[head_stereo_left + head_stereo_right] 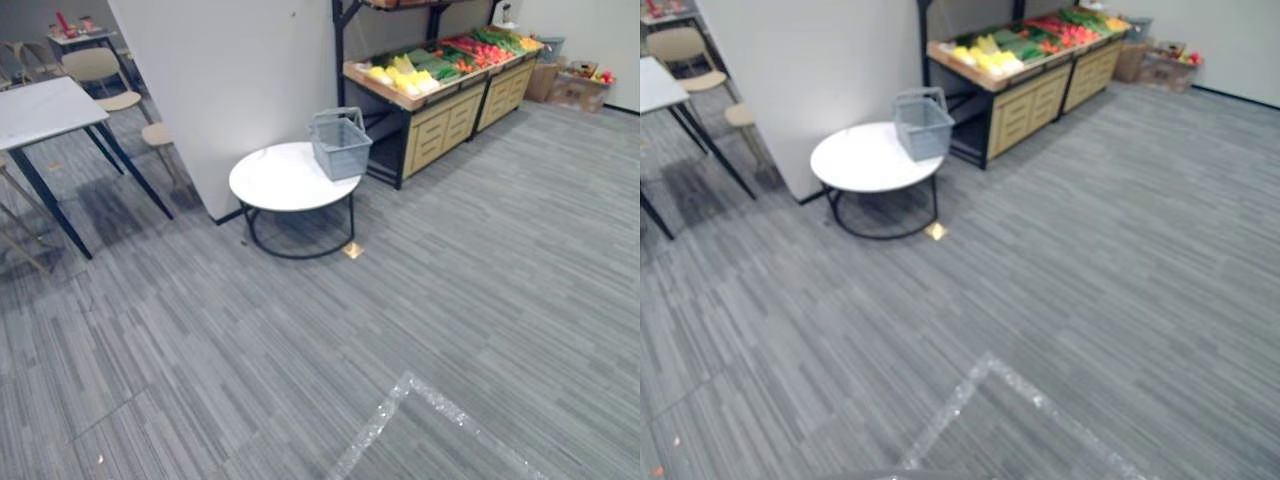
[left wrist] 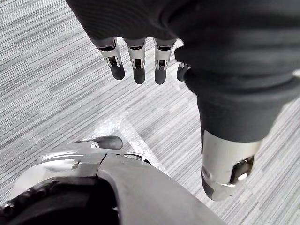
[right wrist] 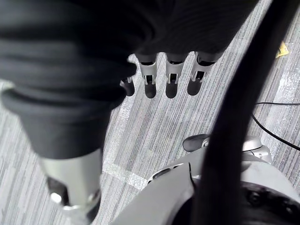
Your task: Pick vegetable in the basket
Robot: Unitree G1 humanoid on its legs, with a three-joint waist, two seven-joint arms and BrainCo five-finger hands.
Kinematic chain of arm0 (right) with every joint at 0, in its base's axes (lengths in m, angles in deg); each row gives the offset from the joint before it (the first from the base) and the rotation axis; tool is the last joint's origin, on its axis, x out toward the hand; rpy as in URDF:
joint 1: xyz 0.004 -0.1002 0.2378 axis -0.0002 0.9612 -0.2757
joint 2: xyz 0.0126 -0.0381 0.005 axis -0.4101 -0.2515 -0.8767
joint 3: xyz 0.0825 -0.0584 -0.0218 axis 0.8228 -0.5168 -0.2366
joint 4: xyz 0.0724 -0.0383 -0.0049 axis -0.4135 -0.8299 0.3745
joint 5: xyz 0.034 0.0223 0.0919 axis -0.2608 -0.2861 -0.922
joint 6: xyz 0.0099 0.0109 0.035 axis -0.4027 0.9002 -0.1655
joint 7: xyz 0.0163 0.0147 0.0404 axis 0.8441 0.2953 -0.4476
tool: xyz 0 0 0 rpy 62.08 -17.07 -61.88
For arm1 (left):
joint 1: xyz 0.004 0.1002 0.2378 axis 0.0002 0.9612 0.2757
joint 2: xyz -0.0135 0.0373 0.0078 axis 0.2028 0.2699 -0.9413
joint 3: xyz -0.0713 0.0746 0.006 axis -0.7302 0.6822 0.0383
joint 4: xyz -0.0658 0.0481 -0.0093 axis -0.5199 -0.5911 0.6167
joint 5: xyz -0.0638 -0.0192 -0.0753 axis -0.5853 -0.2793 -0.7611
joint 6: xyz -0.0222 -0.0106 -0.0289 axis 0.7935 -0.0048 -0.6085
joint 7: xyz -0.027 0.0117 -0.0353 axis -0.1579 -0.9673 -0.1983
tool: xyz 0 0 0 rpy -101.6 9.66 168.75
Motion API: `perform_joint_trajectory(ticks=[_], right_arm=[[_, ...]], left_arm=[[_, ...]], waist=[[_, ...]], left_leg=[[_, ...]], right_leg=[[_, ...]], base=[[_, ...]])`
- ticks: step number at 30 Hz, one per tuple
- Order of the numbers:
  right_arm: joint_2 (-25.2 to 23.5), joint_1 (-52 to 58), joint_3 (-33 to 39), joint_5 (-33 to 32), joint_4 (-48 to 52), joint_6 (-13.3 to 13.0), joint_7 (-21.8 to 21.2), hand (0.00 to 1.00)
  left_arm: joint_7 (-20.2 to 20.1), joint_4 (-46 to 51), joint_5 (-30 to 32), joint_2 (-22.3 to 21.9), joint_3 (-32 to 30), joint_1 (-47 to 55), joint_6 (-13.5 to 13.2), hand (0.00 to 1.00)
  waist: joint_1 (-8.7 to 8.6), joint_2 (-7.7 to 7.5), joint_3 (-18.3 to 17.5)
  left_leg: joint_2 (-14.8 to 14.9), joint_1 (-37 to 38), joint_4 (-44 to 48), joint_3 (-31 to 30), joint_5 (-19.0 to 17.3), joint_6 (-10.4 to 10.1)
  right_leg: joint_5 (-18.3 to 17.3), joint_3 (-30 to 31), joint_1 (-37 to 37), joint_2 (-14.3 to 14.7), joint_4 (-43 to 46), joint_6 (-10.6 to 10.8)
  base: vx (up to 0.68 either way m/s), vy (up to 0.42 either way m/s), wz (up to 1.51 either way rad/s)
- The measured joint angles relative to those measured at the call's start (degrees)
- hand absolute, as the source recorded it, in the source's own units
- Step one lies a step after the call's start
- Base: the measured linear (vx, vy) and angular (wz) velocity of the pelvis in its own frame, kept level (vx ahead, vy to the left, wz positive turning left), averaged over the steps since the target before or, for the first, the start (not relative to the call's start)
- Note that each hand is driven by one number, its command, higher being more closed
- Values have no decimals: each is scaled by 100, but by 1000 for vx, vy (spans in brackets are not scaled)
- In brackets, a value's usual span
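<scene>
A grey wire basket [image 1: 340, 142] stands on the far right edge of a round white table [image 1: 285, 180] across the carpet. Behind it a wooden produce stand [image 1: 440, 105] carries yellow, green and red vegetables [image 1: 402, 75]. The same basket [image 1: 922, 122] and stand [image 1: 1025, 85] show in the right eye view. My left hand [image 2: 140, 58] hangs over the carpet with relaxed straight fingers and holds nothing. My right hand [image 3: 168, 75] hangs the same way, fingers straight, nothing in it.
A white partition wall [image 1: 230, 80] rises behind the round table. A white table with dark legs [image 1: 45, 115] and beige chairs [image 1: 100, 75] stand at the left. Cardboard boxes [image 1: 570, 85] sit at the far right. A silver tape line [image 1: 400, 410] crosses the grey carpet.
</scene>
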Motion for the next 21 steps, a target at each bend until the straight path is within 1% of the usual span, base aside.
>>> perform_joint_trajectory(ticks=[3,4,10,21], right_arm=[[-15,-40,45,0,1,-1,1,0],[-15,-55,50,0,2,-1,1,0],[-18,-128,53,0,8,-2,5,0],[-29,-113,142,5,28,2,12,0]], left_arm=[[0,-15,1,3,0,-31,-46,0],[5,-37,2,2,1,-44,-48,0],[0,-22,-8,5,4,-70,-64,0],[1,-25,-163,2,56,-52,-62,0]], waist=[[3,-7,63],[3,-3,81],[4,-15,163],[8,-40,194]], left_leg=[[7,102,2,75,-36,-57],[21,167,4,87,-69,-108],[50,175,9,141,-76,-116],[100,168,-8,213,-62,-93]], right_leg=[[-1,13,111,7,-45,4],[-3,16,168,20,-53,8],[-14,36,161,44,-55,23],[-26,60,130,95,-76,36]], base=[[34,-32,-9],[-5,-28,-5],[-50,-43,-4],[-54,-44,-3]])
